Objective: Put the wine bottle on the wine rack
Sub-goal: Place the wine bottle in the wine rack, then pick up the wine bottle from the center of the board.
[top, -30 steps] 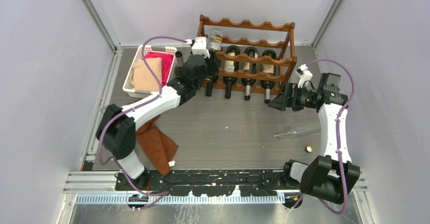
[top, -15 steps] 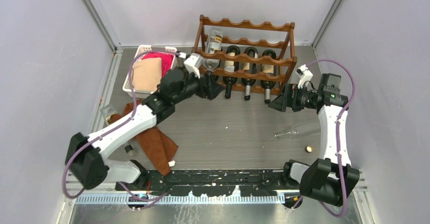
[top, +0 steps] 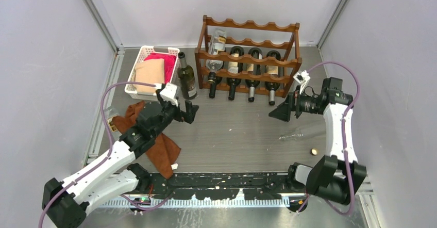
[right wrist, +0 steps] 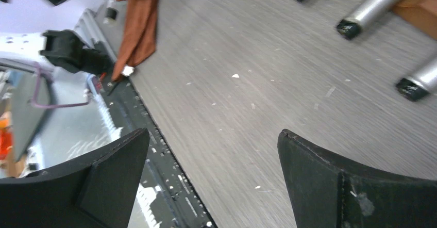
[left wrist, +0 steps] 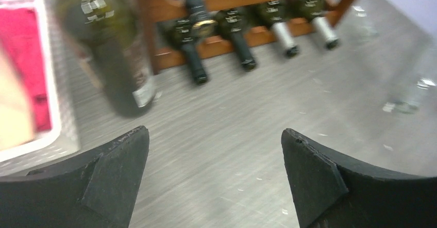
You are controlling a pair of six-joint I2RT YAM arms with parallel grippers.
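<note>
Landmark: we're placing everything off the wine rack (top: 250, 58). It's dark reddish-brown with wavy rails, and it's parked at the back of the table right by the rear wall.
Clear wine bottle (top: 217, 45): it's on the rack, in the left-end column, lying tilted with the neck sloping down toward the front. Nothing is touching it.
Rest of the rack: four dark bottles (top: 252, 65) lie side by side lower down, with their necks poking out the front.
Green bottle (top: 186, 77): stands upright on the table just left of the rack, between it and the white basket (top: 154, 47).
Basket: we can see a red cloth and a beige cloth in it.
Left gripper (left wrist: 214, 131): sits out in front of the rack's left end and well clear of it. The jaws are spread wide with nothing between them.
Right gripper (right wrist: 212, 132): sits in front of the rack's right end. The jaws are gaping just as wide, with only bare table between them.
Surface: a grey wood-grain tabletop (right wrist: 268, 94) dotted with little pale flecks. A brown cloth (top: 160, 143) is crumpled well off to the front-left of the rack. A clear glass bottle (top: 304, 132) lies on its side to the front-right, and a small tan cork (top: 313, 151) sits a bit farther from the rack than that.
Room: plain pale walls on three sides, with aluminium posts (top: 97, 12) running up the corners either side of the rack. A black mounting rail (top: 227, 179) runs along the table edge farthest from the rack, and the arm bases are bolted there.
</note>
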